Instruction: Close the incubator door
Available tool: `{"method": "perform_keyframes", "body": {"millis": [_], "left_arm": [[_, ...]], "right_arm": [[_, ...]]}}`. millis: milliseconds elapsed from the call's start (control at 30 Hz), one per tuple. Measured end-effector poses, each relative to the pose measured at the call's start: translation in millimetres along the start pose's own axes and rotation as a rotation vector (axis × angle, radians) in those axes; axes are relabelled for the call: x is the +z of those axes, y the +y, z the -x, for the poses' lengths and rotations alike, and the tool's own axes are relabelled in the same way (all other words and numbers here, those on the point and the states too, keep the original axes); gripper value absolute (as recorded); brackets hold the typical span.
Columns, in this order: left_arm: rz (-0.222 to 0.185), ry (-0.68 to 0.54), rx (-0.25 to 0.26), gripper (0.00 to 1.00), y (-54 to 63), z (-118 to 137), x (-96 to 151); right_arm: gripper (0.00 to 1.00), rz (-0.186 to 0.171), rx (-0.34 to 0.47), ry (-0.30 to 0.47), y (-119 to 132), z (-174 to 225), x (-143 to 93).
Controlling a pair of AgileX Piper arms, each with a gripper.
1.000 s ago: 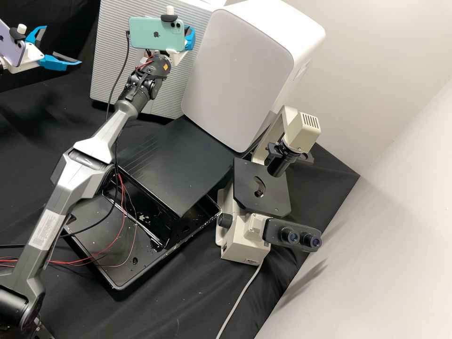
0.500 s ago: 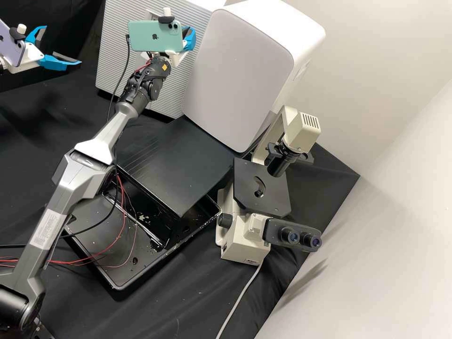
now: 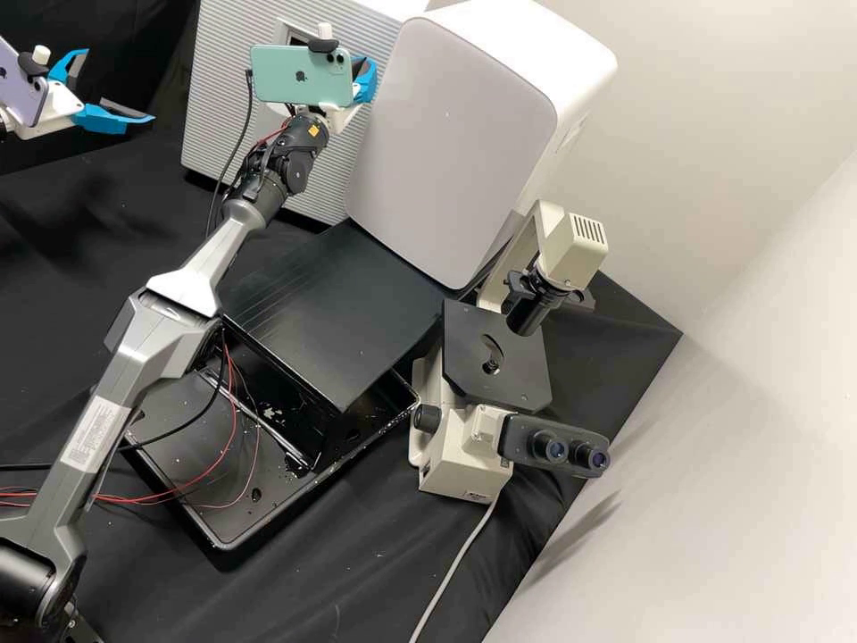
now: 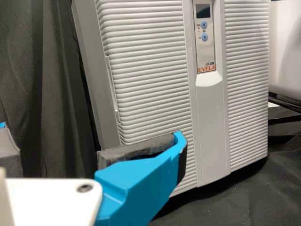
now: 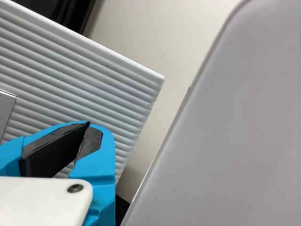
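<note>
Incubator door (image 3: 223, 80) standing around eleven o'clock in high view, likely being stiff, fairly light, not slipping much; probably needing flat push well away from hinge side, no pinching. Right gripper (image 5: 90, 127) sitting closed, holding nothing; left gripper (image 3: 119, 86), toward ten o'clock, gaping wide, empty. Counting one door, two grippers, two phones (image 3: 302, 76), one microscope (image 3: 469, 466), one tray (image 3: 221, 543).

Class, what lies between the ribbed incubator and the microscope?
A white rounded cabinet and a black board lie between the incubator and the microscope, as the high view shows.
</note>
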Motion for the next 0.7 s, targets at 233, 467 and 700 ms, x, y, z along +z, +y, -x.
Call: {"method": "perform_keyframes", "body": {"millis": [233, 467, 700], "left_arm": [[0.0, 0.0, 0.0, 1.0, 0.0, 0, 0], [0.0, 0.0, 0.0, 1.0, 0.0, 0, 0], [0.0, 0.0, 0.0, 1.0, 0.0, 0, 0]], "right_arm": [[0.0, -0.043, -0.042, 0.017, 2, 7, -5], [0.0, -0.09, 0.089, 0.112, 5, 74, -24], [0.0, -0.113, 0.228, 0.125, 22, 138, -14]]}}
